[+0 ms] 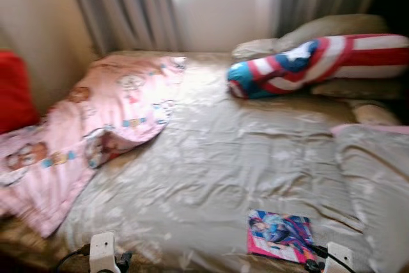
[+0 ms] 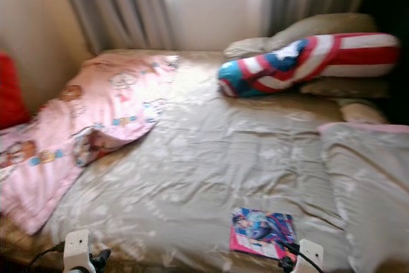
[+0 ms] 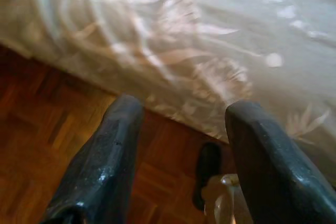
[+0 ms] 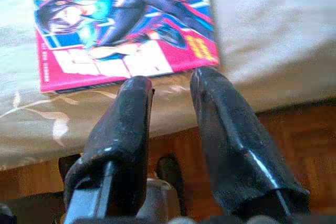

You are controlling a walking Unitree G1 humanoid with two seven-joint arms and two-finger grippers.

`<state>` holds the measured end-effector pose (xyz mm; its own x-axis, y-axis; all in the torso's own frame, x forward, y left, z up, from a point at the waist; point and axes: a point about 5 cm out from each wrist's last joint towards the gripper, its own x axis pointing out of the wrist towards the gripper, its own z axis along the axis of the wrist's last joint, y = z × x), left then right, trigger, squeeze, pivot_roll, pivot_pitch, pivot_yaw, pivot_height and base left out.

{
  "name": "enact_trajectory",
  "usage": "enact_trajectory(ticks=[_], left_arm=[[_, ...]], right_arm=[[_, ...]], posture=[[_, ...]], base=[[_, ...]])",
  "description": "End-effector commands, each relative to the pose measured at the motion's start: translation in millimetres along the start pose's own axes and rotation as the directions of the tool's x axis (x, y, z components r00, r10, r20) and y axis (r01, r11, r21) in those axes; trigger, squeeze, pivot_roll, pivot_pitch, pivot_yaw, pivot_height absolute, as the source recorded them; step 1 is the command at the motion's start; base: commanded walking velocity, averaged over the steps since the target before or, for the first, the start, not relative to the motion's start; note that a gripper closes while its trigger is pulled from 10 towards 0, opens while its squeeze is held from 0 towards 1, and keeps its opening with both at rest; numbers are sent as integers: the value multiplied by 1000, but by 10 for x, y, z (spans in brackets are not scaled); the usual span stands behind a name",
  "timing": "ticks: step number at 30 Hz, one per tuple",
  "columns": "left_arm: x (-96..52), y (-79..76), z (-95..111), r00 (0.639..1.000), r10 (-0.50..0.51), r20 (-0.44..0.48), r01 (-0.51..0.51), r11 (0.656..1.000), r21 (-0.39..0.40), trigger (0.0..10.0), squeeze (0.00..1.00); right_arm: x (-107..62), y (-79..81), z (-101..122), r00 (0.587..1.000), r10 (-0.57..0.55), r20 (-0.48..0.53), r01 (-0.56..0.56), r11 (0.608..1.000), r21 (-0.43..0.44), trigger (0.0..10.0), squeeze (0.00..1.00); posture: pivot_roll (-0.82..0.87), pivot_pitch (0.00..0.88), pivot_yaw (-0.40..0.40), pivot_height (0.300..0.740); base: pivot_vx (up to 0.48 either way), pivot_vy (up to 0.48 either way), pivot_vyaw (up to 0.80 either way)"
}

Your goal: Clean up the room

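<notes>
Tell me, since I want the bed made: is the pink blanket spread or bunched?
Bunched: the pink blanket lies crumpled along the bed's left side, one corner folded over.

One bed [image 1: 211, 177], beige patterned sheet. One pink cartoon-print blanket [image 1: 96, 126]. One comic book [image 1: 280, 236], pink-edged cover. One long star-and-stripes bolster [image 1: 313, 63]. Beige pillows: at least two [image 1: 332, 27], exact count unclear. One grey cover [image 1: 374, 177]. One red cushion [image 1: 14, 91]. Two grey curtain panels [image 1: 121, 7]. Two grippers, two black fingers [image 4: 131, 124] each.

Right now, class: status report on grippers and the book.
Both grippers open, empty. Right gripper at bed edge, just short of book. Left gripper moving. Nothing between.
</notes>
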<state>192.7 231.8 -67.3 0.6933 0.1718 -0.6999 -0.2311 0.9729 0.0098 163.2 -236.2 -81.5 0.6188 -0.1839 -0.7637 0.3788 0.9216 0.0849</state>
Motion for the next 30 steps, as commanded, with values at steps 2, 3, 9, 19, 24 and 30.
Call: enact_trajectory(ticks=[2, 3, 9, 19, 24, 30], left_arm=[[0, 44, -3, 1000, 15, -15, -15, 1000, 6, 10000, 0], [1, 38, -3, 1000, 14, -15, -14, 1000, 7, 10000, 0], [13, 0, 24, 1000, 3, -12, -3, 1000, 23, 10000, 0], [-10, 7, -58, 999, -4, -38, 6, 999, 38, 10000, 0], [-69, 148, -186, 997, 14, -71, -12, 1000, 28, 10000, 0], [-94, 176, -244, 996, 13, -87, -10, 999, 34, 10000, 0]], right_arm=[[19, 73, 42, 1000, 13, 15, -13, 1000, 15, 10000, 0], [19, 71, 41, 1000, 10, 15, -10, 1000, 17, 10000, 0], [27, 76, 51, 1000, -2, 4, 2, 1000, 28, 10000, 0], [41, 114, 91, 1000, 11, 9, -11, 1000, 11, 10000, 0], [41, 90, 103, 1000, 14, 4, -14, 1000, -23, 10000, 0], [45, 70, 131, 1000, 8, 10, -8, 1000, -24, 10000, 0]], posture=[[-100, 0, 37, 740], [-100, 0, 37, 740], [-98, 0, 31, 740], [-99, 0, 23, 740], [-98, 0, -1, 740], [-99, 0, -2, 740]], base=[[0, 0, 800], [0, 0, 800], [0, 0, 267], [0, 0, 0], [0, 0, 0], [0, 0, 0]])
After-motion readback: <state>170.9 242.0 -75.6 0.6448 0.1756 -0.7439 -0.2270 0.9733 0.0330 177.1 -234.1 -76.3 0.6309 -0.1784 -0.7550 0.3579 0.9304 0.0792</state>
